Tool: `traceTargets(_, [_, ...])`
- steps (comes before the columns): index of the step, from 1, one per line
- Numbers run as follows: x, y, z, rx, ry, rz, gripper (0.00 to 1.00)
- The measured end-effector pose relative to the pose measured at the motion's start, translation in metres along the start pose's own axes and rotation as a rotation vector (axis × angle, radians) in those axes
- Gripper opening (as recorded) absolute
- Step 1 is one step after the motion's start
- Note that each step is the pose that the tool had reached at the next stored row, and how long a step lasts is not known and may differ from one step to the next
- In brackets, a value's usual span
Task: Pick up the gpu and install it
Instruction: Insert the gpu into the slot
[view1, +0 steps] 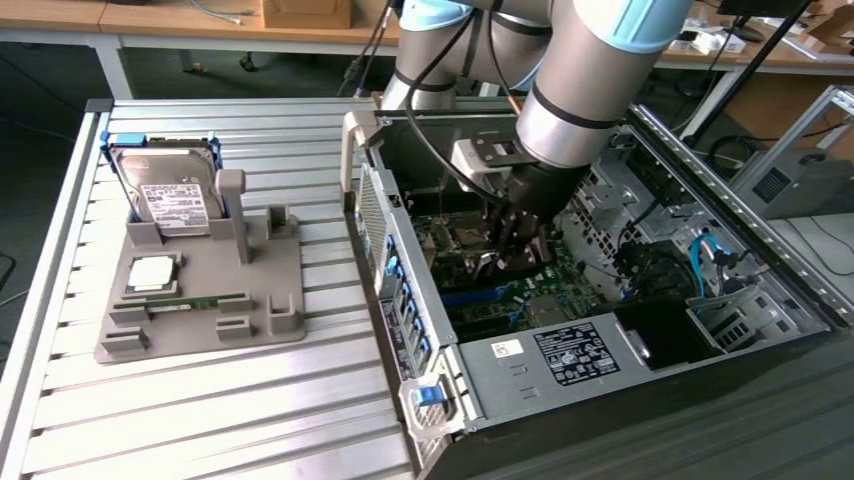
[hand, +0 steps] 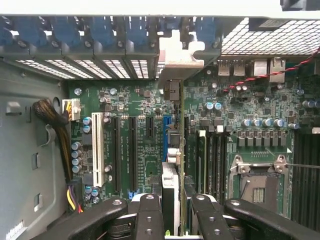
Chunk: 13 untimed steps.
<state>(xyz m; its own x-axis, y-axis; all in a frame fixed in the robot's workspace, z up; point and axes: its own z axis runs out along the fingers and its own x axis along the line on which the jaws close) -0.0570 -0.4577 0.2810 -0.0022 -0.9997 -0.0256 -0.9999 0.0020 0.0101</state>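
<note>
**GPU held edge-on over the motherboard slots**

While the gripper (hand: 172, 210) hung low inside the computer case (view1: 747, 300), its fingers (hand: 149, 215) were closed on the gpu (hand: 171, 165), gripping it edge-on. Its long axis ran along the blue slot (hand: 165, 135) towards the case's rear wall, silver bracket (hand: 177, 55) leading. Installation looked under way; seating appeared to need a straight press into the motherboard (hand: 135, 100).
</note>
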Motion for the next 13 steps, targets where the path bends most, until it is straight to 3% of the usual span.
traceTargets(13, [0.0059,0.0073,0.0031,0.0000,0.0001,0.000,0.27])
